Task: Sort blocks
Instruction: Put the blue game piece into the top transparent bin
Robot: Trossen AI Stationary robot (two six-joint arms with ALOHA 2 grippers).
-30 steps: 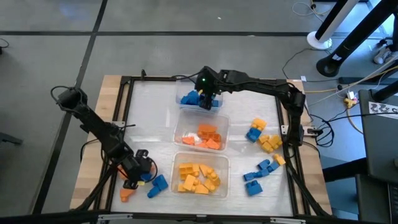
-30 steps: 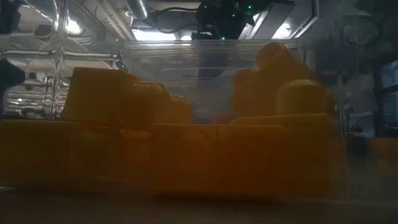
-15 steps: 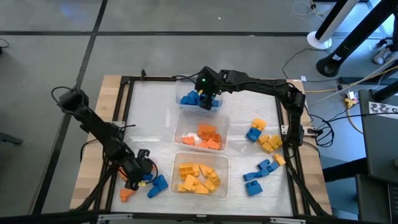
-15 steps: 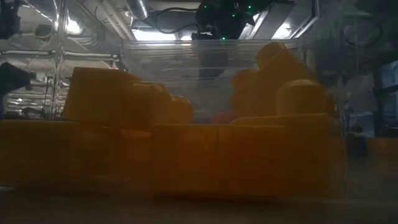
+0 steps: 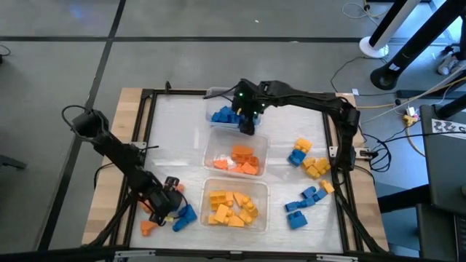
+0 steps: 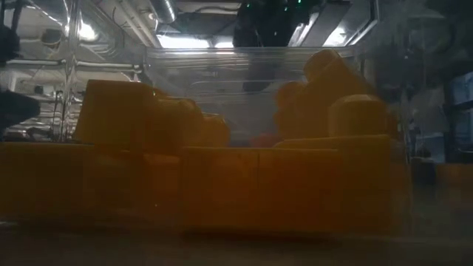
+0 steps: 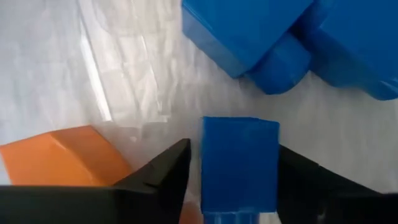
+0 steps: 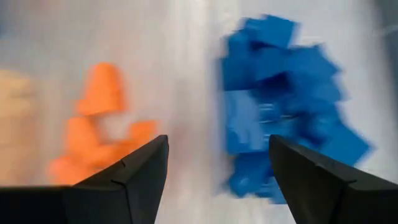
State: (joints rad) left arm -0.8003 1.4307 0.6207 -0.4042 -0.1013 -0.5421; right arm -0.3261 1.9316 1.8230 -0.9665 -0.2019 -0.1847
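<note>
High view: three tubs [image 5: 236, 156] in a row; left gripper [image 5: 169, 206] low beside a blue block [image 5: 183, 215]. Left wrist view: its fingers [image 7: 163, 171] flank a lengthwise blue brick [image 7: 239, 163], grip uncertain. Right gripper [image 8: 217, 171] open over the tubs.

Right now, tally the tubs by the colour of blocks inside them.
far tub, blue blocks: 1
middle tub, orange blocks: 1
near tub, yellow blocks: 1
Total: 3 tubs
</note>
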